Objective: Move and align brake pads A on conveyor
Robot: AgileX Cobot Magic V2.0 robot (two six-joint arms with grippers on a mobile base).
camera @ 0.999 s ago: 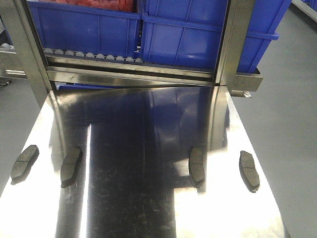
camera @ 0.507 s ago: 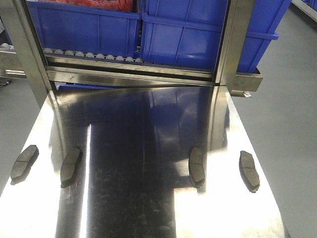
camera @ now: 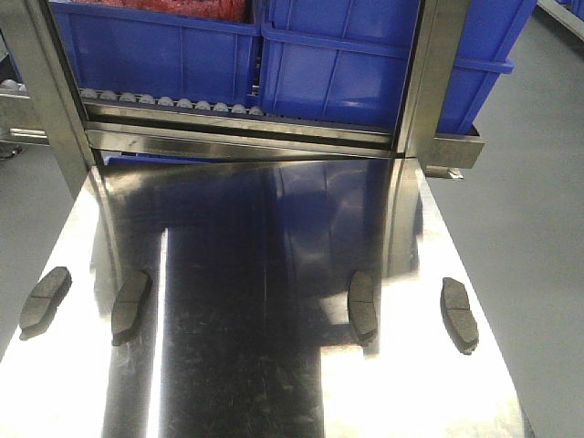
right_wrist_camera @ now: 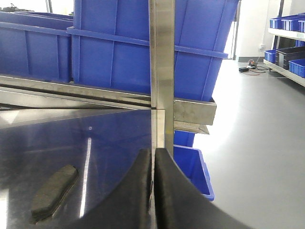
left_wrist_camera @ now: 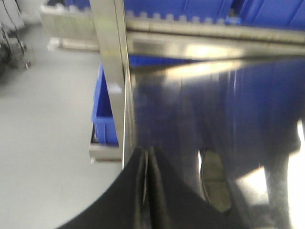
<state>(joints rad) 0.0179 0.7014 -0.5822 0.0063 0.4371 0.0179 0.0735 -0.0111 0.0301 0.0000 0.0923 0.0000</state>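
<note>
Left wrist-mounted view: the left gripper (left_wrist_camera: 145, 155) is seen pressed closed and empty, as is the right gripper (right_wrist_camera: 153, 155). Four brake pads (camera: 130, 306) are found unmoved on the steel table (camera: 274, 383) over the last second. Transfer is judged not begun.

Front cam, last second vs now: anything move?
Nothing visibly changed. The outer-left pad, inner-left pad, inner-right pad and outer-right pad lie in the same spots on the steel table. No arm shows in the front view.
</note>
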